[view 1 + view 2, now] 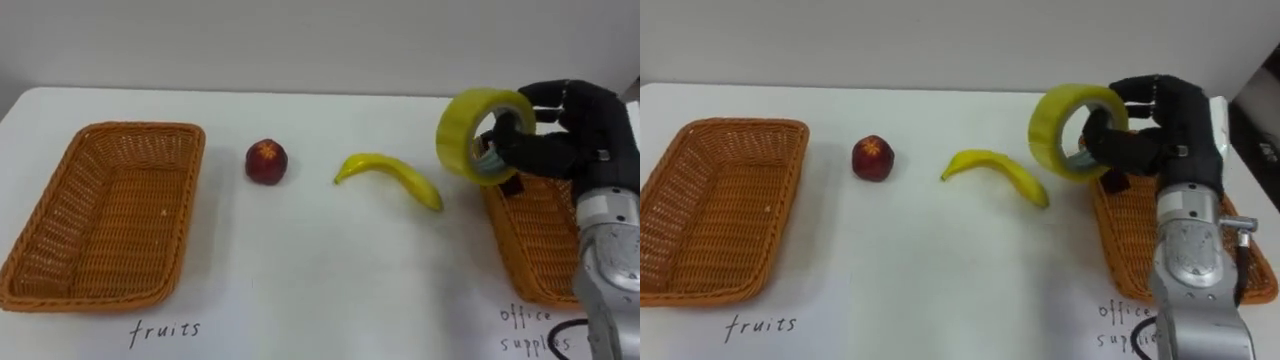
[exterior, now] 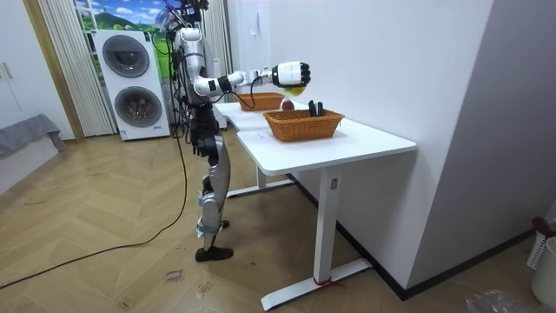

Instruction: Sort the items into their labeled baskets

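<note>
My right hand is shut on a yellow roll of tape, held in the air at the left rim of the office-supplies basket on the right. A yellow banana lies on the white table just left of the tape. Further left sits a red apple. The fruits basket stands empty at the left. In the room view my right hand is stretched out over the table with the tape.
Handwritten labels lie at the table's front: "fruits" under the left basket, "office supplies" under the right. In the room view a dark item stands in the nearer basket. I stand at the table's long side near washing machines.
</note>
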`<state>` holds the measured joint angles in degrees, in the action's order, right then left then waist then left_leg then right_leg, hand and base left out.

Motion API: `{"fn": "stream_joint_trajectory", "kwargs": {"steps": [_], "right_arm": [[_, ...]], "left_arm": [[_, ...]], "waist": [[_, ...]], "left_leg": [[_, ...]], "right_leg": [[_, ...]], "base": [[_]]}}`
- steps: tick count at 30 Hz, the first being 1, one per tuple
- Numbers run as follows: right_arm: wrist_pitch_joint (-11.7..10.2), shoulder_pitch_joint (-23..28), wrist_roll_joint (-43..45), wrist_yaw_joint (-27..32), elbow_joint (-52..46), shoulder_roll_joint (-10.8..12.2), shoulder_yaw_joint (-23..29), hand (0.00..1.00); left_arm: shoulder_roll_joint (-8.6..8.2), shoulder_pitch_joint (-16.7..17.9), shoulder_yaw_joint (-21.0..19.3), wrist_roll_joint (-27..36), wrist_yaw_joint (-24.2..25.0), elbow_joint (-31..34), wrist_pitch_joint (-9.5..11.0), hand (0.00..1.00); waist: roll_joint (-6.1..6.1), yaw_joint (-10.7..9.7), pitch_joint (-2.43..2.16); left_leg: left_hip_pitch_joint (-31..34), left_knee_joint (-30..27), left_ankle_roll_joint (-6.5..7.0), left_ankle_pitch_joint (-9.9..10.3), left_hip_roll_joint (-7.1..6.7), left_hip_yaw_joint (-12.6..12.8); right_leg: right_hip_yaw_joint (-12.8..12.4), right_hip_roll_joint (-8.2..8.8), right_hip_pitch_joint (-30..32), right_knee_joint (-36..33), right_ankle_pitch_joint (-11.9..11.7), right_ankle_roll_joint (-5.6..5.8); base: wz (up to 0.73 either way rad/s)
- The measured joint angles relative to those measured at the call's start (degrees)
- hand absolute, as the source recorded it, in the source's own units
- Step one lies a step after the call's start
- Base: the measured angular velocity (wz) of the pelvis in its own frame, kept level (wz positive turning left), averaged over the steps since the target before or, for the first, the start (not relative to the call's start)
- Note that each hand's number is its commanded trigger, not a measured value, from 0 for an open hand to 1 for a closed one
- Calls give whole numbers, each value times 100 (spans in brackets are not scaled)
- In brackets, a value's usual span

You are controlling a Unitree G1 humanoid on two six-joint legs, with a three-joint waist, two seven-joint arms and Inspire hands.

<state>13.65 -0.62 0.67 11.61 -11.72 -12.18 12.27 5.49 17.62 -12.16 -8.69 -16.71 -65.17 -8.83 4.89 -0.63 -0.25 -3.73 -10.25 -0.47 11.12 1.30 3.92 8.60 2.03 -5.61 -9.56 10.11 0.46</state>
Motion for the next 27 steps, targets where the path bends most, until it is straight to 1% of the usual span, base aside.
{"fn": "stream_joint_trajectory", "kwargs": {"steps": [3, 5, 8, 12, 14, 16, 21, 25, 26, 27], "right_arm": [[0, 1, 6, 166, 2, -38, 216, 100], [0, 30, 14, 313, 23, -48, 338, 100], [1, 107, 11, 419, 216, -67, 535, 100], [15, 286, 12, 475, 275, -81, 543, 100], [19, 362, 12, 516, 276, -82, 543, 100], [20, 400, 14, 563, 278, -82, 544, 100], [20, 414, 14, 611, 280, -86, 543, 100], [24, 416, 13, 614, 288, -86, 543, 100], [24, 416, 13, 614, 316, -87, 543, 90], [24, 416, 13, 614, 335, -86, 542, 55]], "left_arm": [[-1, 40, -110, -2, 38, 1, -18, 0], [2, 89, -127, -2, 60, 51, -79, 0], [2, 86, -137, 3, 62, 121, -112, 0], [2, 85, -136, 4, 86, 134, -142, 0], [3, 84, -137, -2, 98, 180, -197, 0], [6, 82, -138, -9, 103, 239, -213, 0], [30, 83, -138, -44, 103, 333, -216, 0], [29, 91, -138, -45, 102, 329, -253, 0], [29, 92, -138, -45, 102, 329, -258, 0], [30, 91, -138, -45, 102, 330, -259, 0]], "waist": [[30, -43, 5], [44, -90, 1], [52, -145, 2], [16, -214, 5], [-15, -239, -5], [-25, -239, -5], [-12, -234, 3], [17, -234, 20], [27, -234, 25], [33, -233, 29]], "left_leg": [[-11, 43, 0, 0, 7, 60], [-25, 61, 0, 1, 6, 67], [-47, 79, 1, 3, 7, 76], [-55, 96, 1, 3, 9, 92], [-55, 106, 1, 3, 10, 122], [-60, 111, 1, 2, 10, 135], [-92, 120, 2, 3, 9, 137], [-91, 121, 2, 3, 9, 136], [-91, 121, 2, 3, 9, 135], [-89, 120, 2, 3, 9, 135]], "right_leg": [[-31, -4, 7, -3, 0, 0], [-53, -6, 6, -6, 0, 0], [-60, -6, 3, -15, 0, 0], [-71, -7, 12, -21, 0, 0], [-93, -7, 32, -23, 0, 0], [-110, -9, 33, -24, 0, 0], [-116, -9, 8, -24, 0, 0], [-116, -10, 8, -23, 0, 0], [-115, -10, 8, -23, 0, 0], [-115, -10, 8, -22, 0, 0]], "base": [[-9], [-3], [0], [-1], [-7], [-5], [0], [0], [0], [0]]}}
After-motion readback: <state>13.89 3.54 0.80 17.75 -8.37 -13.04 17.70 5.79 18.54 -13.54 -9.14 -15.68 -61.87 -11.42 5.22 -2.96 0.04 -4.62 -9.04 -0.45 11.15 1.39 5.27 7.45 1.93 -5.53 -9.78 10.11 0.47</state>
